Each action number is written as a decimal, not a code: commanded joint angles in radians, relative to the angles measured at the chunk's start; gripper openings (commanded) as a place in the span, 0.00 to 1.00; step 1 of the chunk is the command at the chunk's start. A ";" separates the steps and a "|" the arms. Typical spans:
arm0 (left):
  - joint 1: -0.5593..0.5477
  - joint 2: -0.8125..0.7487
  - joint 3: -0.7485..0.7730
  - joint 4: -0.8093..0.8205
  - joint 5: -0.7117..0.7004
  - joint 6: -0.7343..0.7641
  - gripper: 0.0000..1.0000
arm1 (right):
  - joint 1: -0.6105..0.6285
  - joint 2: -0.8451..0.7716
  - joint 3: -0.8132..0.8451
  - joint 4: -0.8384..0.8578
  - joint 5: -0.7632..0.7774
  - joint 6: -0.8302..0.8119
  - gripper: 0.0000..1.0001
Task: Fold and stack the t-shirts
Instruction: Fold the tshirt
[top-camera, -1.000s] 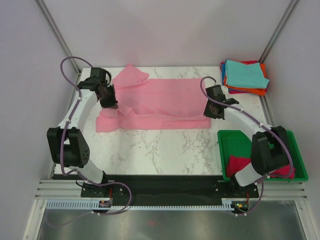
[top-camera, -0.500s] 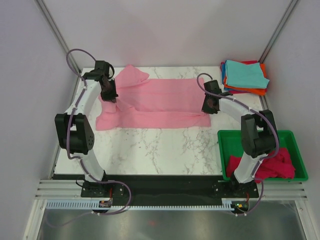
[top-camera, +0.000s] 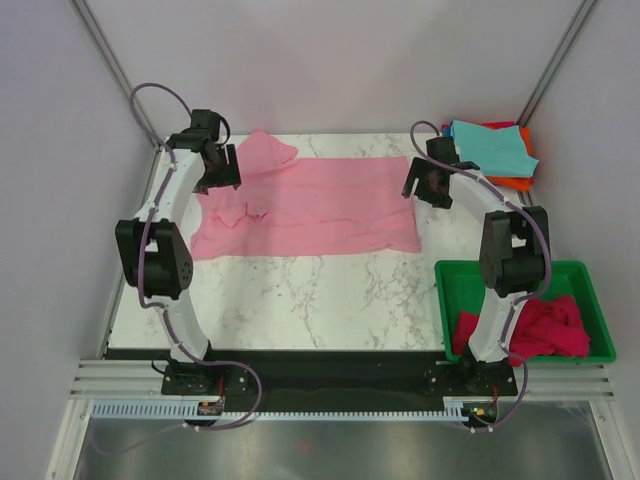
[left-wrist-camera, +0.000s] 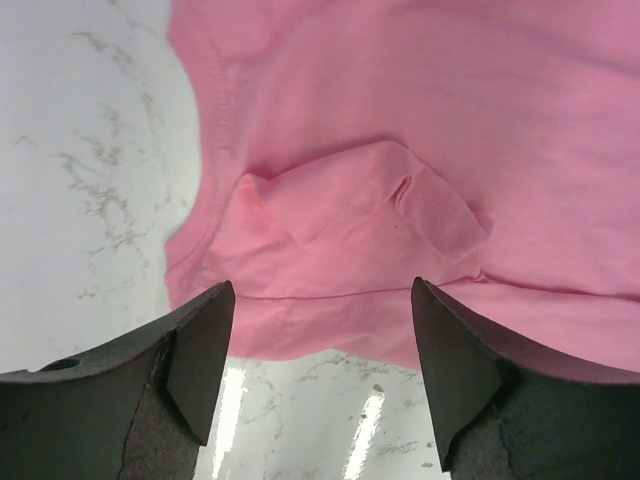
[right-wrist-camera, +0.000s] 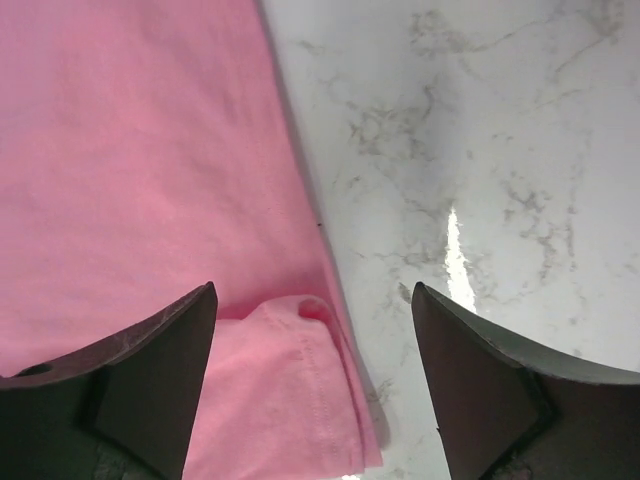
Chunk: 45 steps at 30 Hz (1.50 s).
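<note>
comparing the top view with a second ago: both claws were pinched shut on the light pink t-shirt (top-camera: 330, 205), one at each end. now the left claw (top-camera: 222, 178) and right claw (top-camera: 422, 186) stand wide, hold nothing, and have pulled back toward the far side of the tabletop (top-camera: 300, 295). the shirt has been let go and lies spread across the far-middle, long axis left to right, with one sleeve (top-camera: 268, 148) poking past its far edge. judgement: this is a release after a lay-down or fold pass. the shirt isn't compact yet and needs more folds before it joins the folded stack (top-camera: 490, 152) at far right, teal on top. a magenta shirt (top-camera: 540, 325) sits in the green bin (top-camera: 500, 268), near right.

left wrist view: claw wide, nothing between the fingers, above the shirt's left end. a puckered flap (left-wrist-camera: 360, 205) sits on the cloth there and probably wants smoothing.

right wrist view: claw wide and empty over the shirt's right edge. a doubled corner (right-wrist-camera: 295, 400) shows at the hem, bare marble beside it.

writing: no brand, label or text readable in any view.
</note>
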 joint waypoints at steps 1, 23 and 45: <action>-0.002 -0.173 -0.046 0.027 -0.160 -0.092 0.79 | -0.023 -0.128 -0.031 -0.019 -0.043 -0.003 0.87; 0.305 -0.493 -0.844 0.424 0.101 -0.252 0.73 | -0.018 -0.270 -0.521 0.176 -0.244 0.009 0.68; 0.328 -0.315 -0.951 0.651 0.004 -0.490 0.47 | -0.024 -0.205 -0.567 0.268 -0.287 0.013 0.29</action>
